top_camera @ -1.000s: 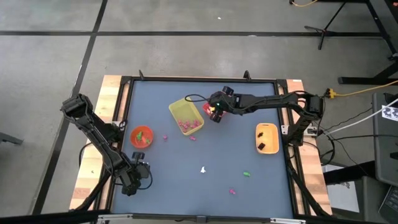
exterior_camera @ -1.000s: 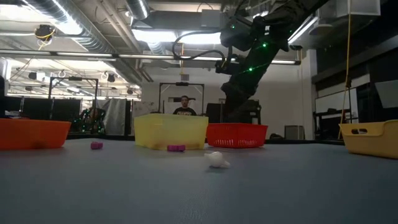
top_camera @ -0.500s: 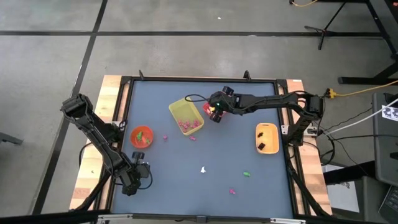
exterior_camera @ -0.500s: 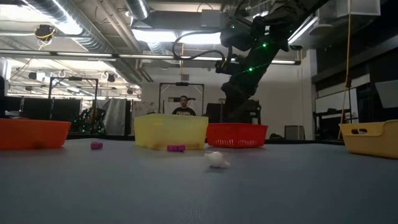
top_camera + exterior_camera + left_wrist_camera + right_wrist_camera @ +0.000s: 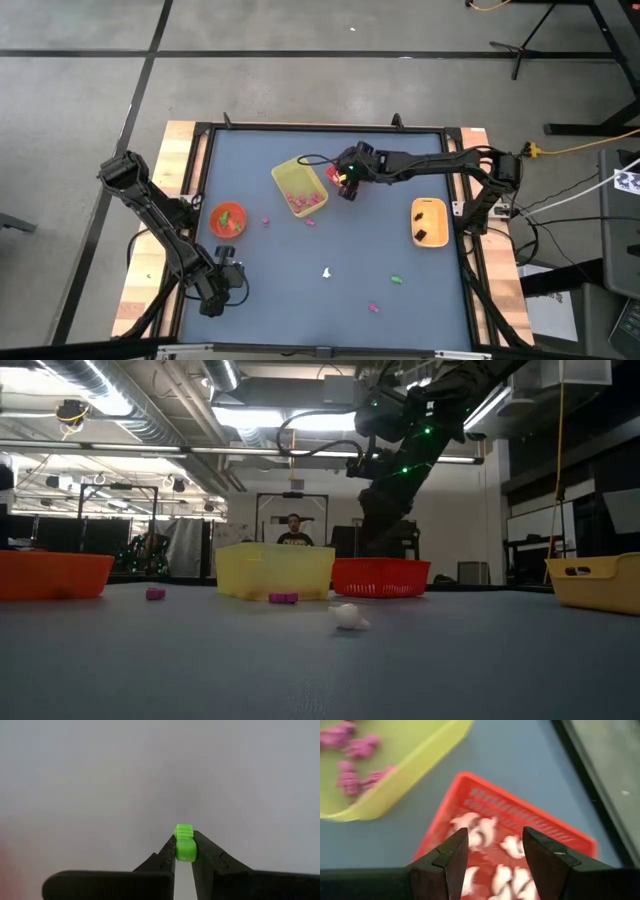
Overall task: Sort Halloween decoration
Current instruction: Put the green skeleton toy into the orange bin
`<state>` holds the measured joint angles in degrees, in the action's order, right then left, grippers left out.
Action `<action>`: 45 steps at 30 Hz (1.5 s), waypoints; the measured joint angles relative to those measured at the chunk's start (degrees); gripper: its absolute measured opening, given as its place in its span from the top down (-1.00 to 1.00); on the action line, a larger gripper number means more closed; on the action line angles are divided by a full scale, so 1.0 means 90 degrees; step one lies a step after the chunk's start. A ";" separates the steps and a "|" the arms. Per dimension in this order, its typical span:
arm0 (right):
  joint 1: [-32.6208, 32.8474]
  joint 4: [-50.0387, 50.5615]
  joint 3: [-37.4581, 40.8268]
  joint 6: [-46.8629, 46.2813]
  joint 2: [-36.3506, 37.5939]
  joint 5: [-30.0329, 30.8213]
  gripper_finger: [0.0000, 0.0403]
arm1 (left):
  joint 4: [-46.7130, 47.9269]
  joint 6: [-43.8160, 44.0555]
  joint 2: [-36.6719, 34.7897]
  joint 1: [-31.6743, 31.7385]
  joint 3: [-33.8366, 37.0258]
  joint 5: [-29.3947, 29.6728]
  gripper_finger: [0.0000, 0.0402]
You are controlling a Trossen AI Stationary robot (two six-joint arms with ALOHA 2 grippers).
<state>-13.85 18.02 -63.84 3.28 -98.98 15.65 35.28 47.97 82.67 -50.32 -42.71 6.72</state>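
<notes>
Right now you're well into the sort, by my read, with a handful of strays left. Take the yellow bin [image 5: 299, 186] as your landmark: it holds a cluster of pink trinkets [image 5: 351, 750], and the red bin [image 5: 507, 840] just to its right holds the white trinkets [image 5: 485, 851]. Your right gripper [image 5: 492, 845] hangs directly over that red bin with its fingers apart and nothing between them, so a white piece looks just delivered, though that's a judgement. Left of the yellow bin, the orange bowl [image 5: 228, 219] has green pieces in it; well to the right, the orange tray [image 5: 429, 221] carries black ones. Your left gripper [image 5: 184, 851] sits well below and left of the yellow bin, near the table's corner, clamped on a green trinket [image 5: 185, 842] that should be headed for the orange bowl. Loose on the mat you've got two pink strays [image 5: 310, 222] just below the yellow bin, a white stray [image 5: 326, 271] farther down, a green stray [image 5: 397, 280] right of it, and a last pink piece [image 5: 374, 308] lowest of all.
</notes>
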 joint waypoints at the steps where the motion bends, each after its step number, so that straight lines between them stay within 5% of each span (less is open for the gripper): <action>1: 0.0000 0.0015 0.0001 0.0002 0.0028 -0.0143 0.07 | 0.0027 0.0000 0.0000 0.0058 -0.0085 0.0000 0.91; 9: 0.0257 0.0054 0.0001 0.0003 0.0356 -0.0643 0.07 | 0.0711 -0.0428 -0.0002 0.0645 -0.0880 0.0225 0.90; 16: 0.0786 0.0121 -0.0001 0.0001 0.0568 -0.0647 0.07 | 0.2642 -0.0946 -0.0015 0.1340 -0.1671 0.0843 0.89; 23: 0.1523 0.0197 0.0001 -0.0115 0.0510 -0.0864 0.07 | 0.4055 -0.0845 -0.0017 0.2110 -0.1580 0.1355 0.89; 35: 0.2733 -0.0358 0.0005 -0.1343 0.0262 -0.0856 0.07 | 0.3764 -0.0838 -0.0017 0.2905 -0.0636 0.1825 0.86; 45: 0.3182 -0.1344 0.0005 -0.1503 -0.0483 -0.0861 0.07 | 0.3690 -0.0828 -0.0015 0.2965 -0.0542 0.1802 0.57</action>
<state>14.80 5.92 -63.79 -10.24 -103.33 7.90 68.49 40.52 82.54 -23.64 -47.59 22.94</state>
